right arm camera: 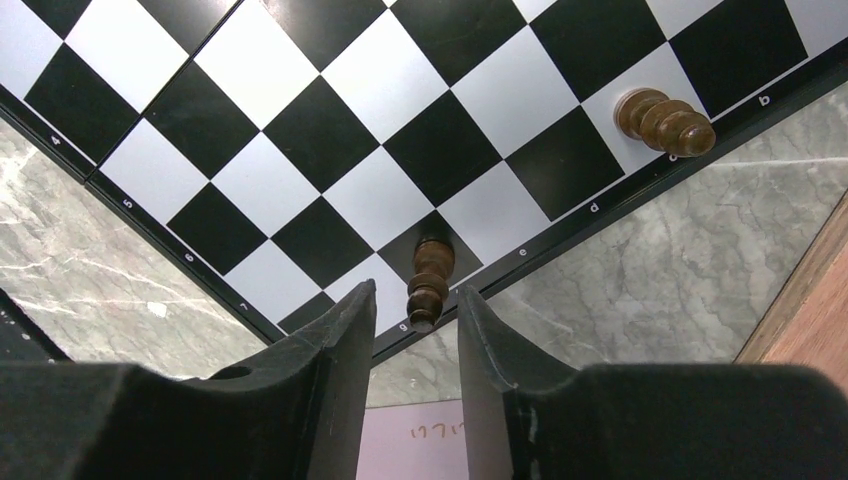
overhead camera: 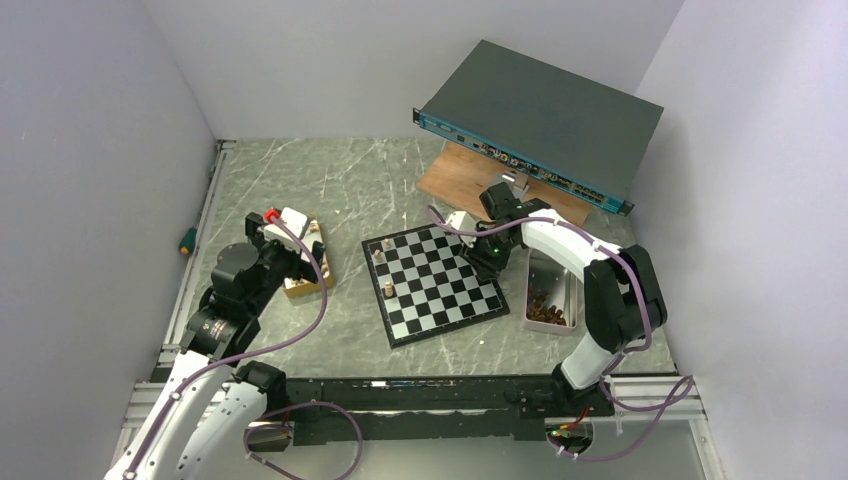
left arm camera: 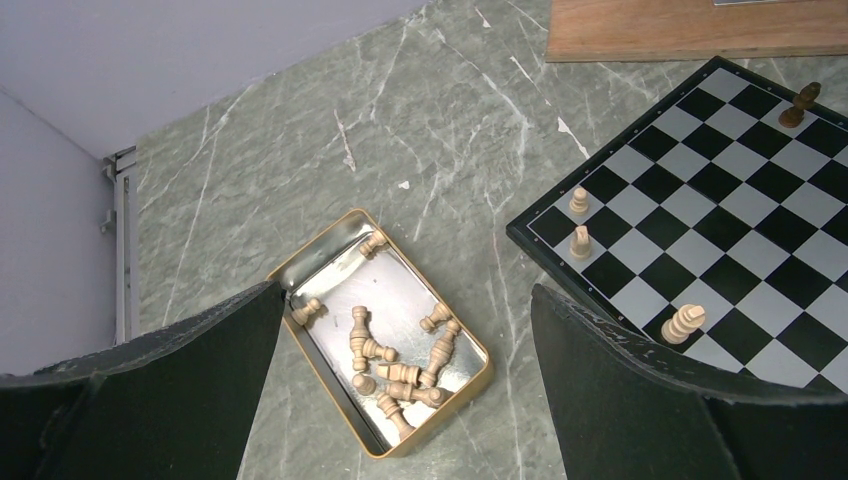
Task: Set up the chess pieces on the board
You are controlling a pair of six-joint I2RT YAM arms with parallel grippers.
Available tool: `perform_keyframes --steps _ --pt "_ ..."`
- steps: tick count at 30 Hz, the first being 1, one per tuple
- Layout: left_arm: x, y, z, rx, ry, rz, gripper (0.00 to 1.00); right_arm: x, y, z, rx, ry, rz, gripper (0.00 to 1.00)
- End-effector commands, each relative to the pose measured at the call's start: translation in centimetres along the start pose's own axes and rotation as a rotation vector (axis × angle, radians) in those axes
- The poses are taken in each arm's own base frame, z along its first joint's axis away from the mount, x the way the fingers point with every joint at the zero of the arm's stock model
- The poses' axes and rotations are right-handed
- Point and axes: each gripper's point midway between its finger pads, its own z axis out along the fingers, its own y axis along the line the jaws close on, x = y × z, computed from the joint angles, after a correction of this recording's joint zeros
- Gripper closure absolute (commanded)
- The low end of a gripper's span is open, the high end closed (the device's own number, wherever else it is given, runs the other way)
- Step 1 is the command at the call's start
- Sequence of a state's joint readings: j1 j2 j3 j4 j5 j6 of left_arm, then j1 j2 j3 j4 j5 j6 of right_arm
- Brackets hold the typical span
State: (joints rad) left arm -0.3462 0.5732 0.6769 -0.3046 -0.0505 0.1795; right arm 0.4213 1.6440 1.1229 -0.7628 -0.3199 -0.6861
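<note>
The board (overhead camera: 440, 285) lies mid-table, black and silvery checks. My right gripper (right arm camera: 415, 295) is open at the board's far right edge. A dark brown piece (right arm camera: 430, 283) stands upright between its fingers, with a gap on each side. Another dark piece (right arm camera: 665, 122) stands further along that edge. My left gripper (left arm camera: 408, 292) hangs wide open above a gold tin (left arm camera: 470, 375) holding several light tan pieces (left arm camera: 400, 375) lying flat. Three light pieces (left arm camera: 581, 242) stand along the board's left edge (left arm camera: 720, 210).
A tray (overhead camera: 548, 300) of dark pieces sits right of the board, under the right arm. A wooden plank (overhead camera: 470, 175) and a grey rack unit (overhead camera: 540, 120) stand behind. A small green-handled tool (overhead camera: 187, 240) lies by the left wall.
</note>
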Motion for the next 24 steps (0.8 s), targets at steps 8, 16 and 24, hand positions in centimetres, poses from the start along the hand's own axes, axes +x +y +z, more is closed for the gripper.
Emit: perform_keyframes --steps 8,16,24 --pt "-1.2 0.6 -0.1 -0.021 -0.035 -0.003 0.01 -1.7 1.2 -0.9 -0.052 -0.071 0.01 0.48" --pt "-1.5 0.0 -0.2 0.015 -0.04 -0.004 0.01 -3.1 1.5 -2.5 -0.05 -0.139 0.006 0.32" --pt "-1.5 -0.1 -0.1 0.02 -0.053 -0.008 0.01 -4.1 1.4 -4.7 -0.029 -0.219 -0.007 0.3"
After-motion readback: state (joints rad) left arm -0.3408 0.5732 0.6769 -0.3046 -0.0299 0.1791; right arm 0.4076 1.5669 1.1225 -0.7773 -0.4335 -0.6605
